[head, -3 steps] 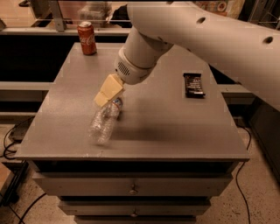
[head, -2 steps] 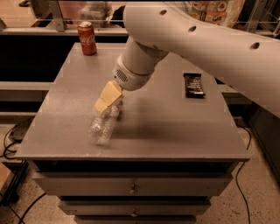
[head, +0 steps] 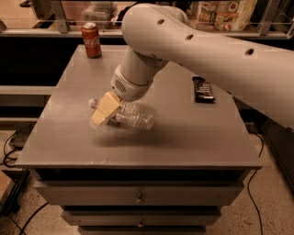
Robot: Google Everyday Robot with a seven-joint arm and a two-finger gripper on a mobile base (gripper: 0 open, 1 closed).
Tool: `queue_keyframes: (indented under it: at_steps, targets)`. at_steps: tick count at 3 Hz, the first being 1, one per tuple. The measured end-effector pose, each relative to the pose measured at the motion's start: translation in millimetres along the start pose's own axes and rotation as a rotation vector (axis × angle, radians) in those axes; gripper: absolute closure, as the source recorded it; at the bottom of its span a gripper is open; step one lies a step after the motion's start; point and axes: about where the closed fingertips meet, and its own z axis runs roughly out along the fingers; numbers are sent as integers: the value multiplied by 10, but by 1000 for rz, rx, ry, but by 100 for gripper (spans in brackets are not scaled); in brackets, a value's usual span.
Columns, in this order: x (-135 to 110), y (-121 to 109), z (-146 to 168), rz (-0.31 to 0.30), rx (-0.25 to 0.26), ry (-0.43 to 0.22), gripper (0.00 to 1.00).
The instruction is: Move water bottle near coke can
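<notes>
The water bottle [head: 134, 115] is clear and ribbed with a white cap pointing left. It lies sideways on the grey table [head: 193, 133], left of centre, with a shadow under it. My gripper [head: 104, 110], with cream-coloured fingers [head: 109, 103], is open over the bottle near its neck. The big white arm reaches in from the upper right. The coke can [head: 91, 40], red with white script, stands upright at the table's far left corner, well behind the bottle.
A black wrapped bar [head: 203, 89] lies at the right of the table. The table has drawers [head: 138, 197] below its front edge. A shelf with packaged goods [head: 220, 13] runs behind the table. Cables [head: 9, 147] lie on the floor at the left.
The bottle lay on the table pointing front to back under the gripper. Now it is turned crosswise. The arm has come down a little.
</notes>
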Motion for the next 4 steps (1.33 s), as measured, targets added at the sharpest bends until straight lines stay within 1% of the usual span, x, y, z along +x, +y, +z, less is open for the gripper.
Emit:
queue_keyframes:
  at_steps: [1,2,3,4]
  targets:
    - [-40,77,75,-18,-32,2,18]
    - [-44,86,120,-29,-35,10,41]
    - [-40,58,89,-32,-27,0,64]
    - [-89,17,-120,-39,-47,-64,87]
